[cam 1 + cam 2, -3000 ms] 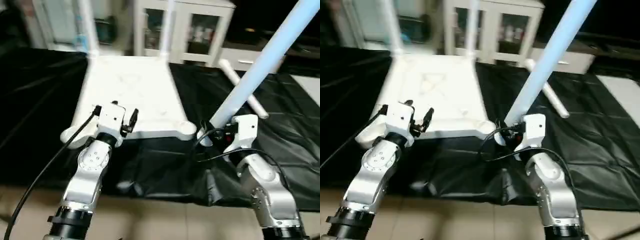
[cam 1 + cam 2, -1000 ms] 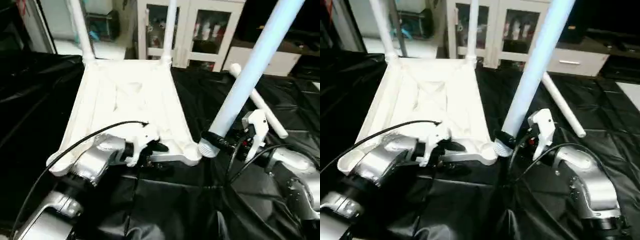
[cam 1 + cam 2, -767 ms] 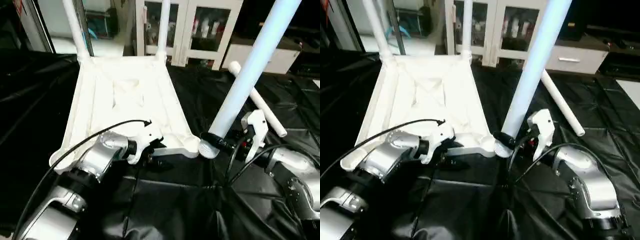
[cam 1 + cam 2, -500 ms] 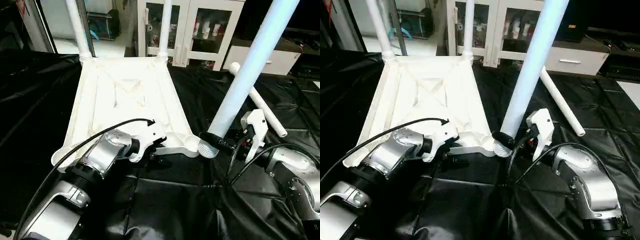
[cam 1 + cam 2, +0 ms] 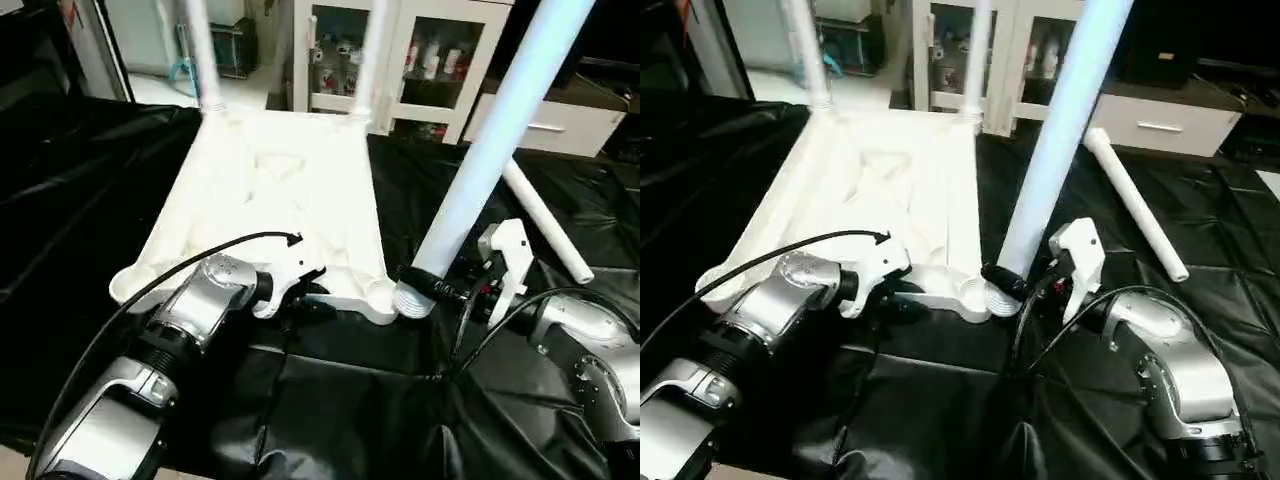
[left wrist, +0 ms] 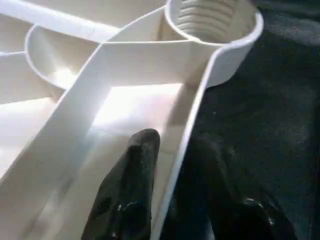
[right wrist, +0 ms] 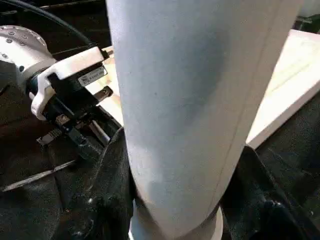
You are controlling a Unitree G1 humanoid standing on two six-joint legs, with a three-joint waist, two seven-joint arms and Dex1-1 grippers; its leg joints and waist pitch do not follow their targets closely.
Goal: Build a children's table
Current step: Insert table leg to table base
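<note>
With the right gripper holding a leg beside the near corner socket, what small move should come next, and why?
Probably shift the held leg sideways over the empty near corner socket, then lower it. Its threaded end sits just outside the table top. The right gripper is clamped on the leg, and the left gripper straddles the top's edge wall beside that socket, steadying it.
</note>
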